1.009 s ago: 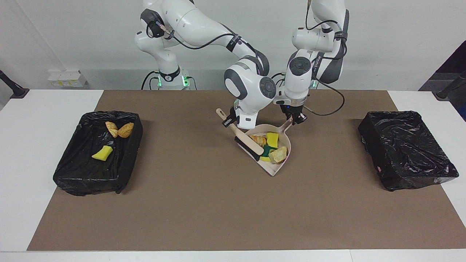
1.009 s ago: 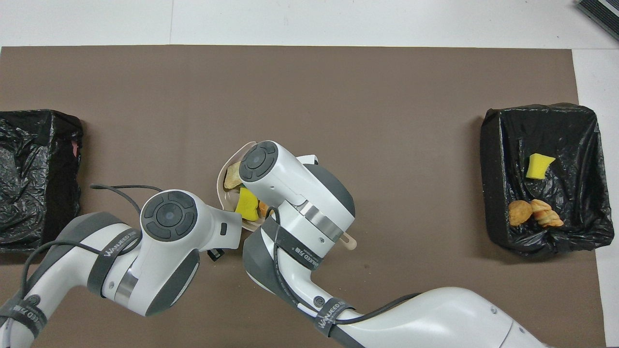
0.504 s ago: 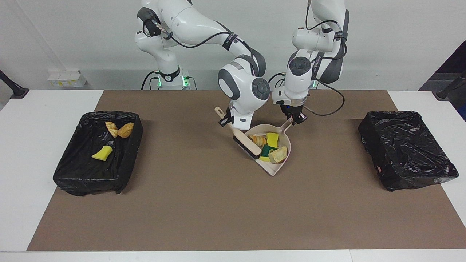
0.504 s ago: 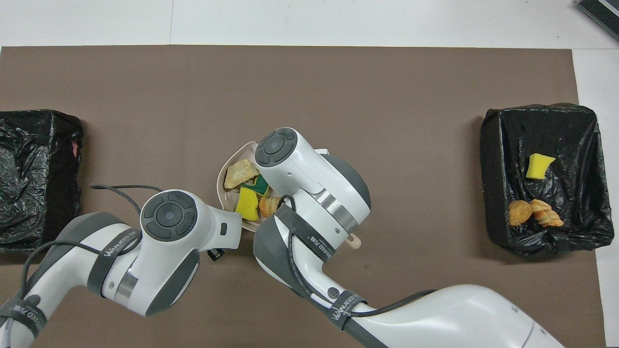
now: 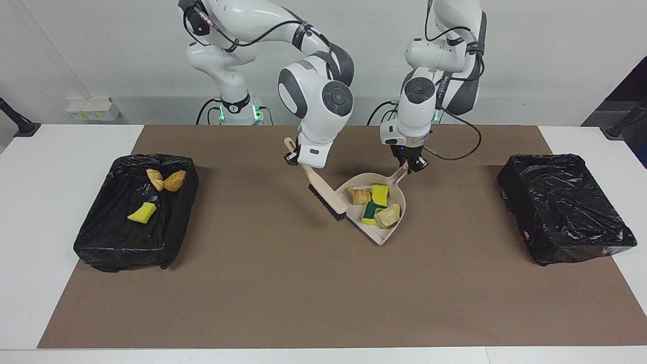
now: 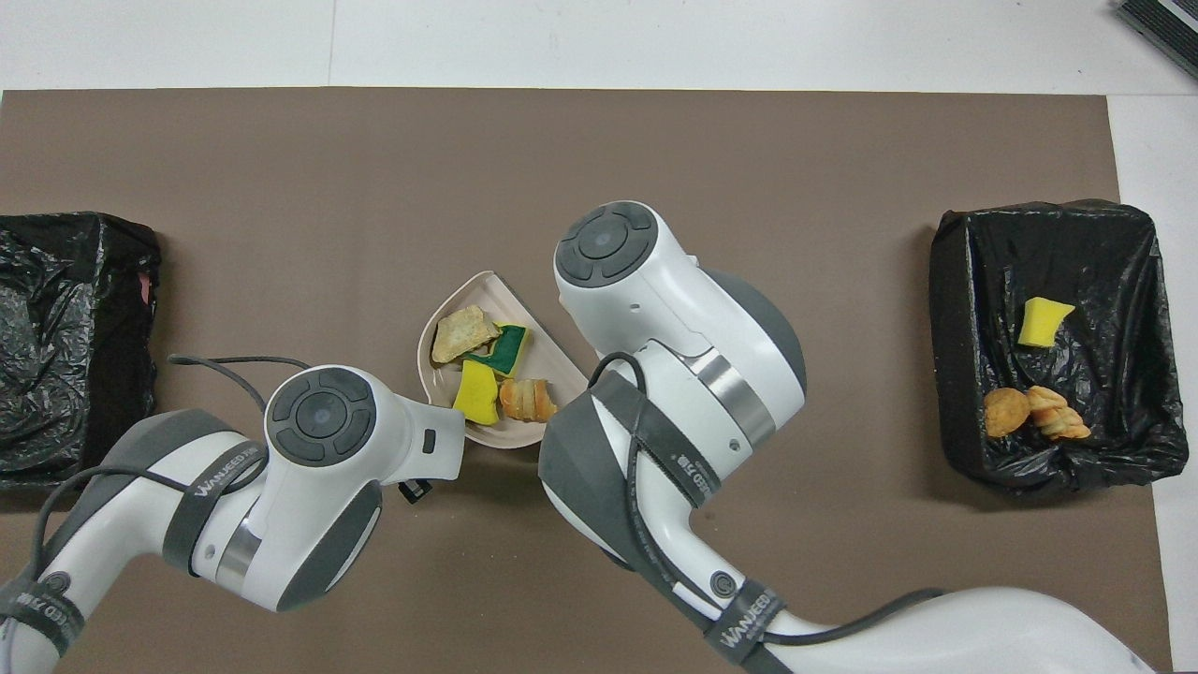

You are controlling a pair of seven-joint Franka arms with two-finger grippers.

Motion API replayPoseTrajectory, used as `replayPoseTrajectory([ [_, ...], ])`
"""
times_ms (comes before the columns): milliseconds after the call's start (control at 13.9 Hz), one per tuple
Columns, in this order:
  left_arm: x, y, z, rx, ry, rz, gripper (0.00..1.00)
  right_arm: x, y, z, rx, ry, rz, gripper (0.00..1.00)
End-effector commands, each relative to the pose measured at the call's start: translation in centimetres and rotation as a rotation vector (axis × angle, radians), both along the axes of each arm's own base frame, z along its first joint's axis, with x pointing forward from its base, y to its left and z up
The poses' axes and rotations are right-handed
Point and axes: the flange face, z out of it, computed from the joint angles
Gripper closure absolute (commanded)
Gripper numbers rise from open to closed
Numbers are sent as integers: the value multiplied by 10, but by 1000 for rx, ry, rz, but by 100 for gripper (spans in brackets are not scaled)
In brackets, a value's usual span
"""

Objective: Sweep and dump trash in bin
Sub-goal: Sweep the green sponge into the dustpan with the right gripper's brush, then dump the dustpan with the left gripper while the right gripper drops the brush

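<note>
While heaped in dustpan (image 5: pixel 380 233), trash (image 5: pixel 376 203), yellow, tan

**Readable text: strap branding only**

Overhead view: black strap (image 6: pixel 677 461) around the right arm's forearm carries white lettering, roughly "WANJEED" plus small characters, partly legible. A second strap (image 6: pixel 746 620) lower on the same arm shows the same brand word. Left arm: strap (image 6: pixel 214 471) reads the same brand; another strap (image 6: pixel 39 610) at the frame's bottom edge carries lettering too, cut off and hard to read. Facing view: straps visible, lettering too small to read. No other labels, numbers or signs are legible.
</note>
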Motion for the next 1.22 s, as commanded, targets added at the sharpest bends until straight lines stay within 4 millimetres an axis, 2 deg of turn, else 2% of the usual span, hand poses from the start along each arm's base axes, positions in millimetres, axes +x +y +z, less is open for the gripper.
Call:
replayPoseTrajectory([
  [0,7,35,41,-12,-28,-7,100,-28,6,-7,0,20,-98,100],
  [360,28,104,92,13,58,48,100,-69,9,-29,9,-29,-229,100],
  [504,38,140,113,-3,72,55,100,-97,23,-34,28,7,-269,100],
  [576,43,158,123,-29,66,45,100,-104,31,-34,48,-10,-286,100],
  [720,49,203,142,-67,67,74,100,-114,40,-36,61,8,-353,100],
  [793,52,228,149,-74,59,95,100,-124,50,-40,51,21,-381,100],
  [865,55,253,156,-81,43,102,100,-145,63,-49,9,17,-411,100],
  [937,58,275,163,-85,20,103,100,-157,66,-58,-18,-4,-455,100],
  [1153,74,347,179,-98,-33,148,100,-188,66,-63,-57,-12,-546,100],
])
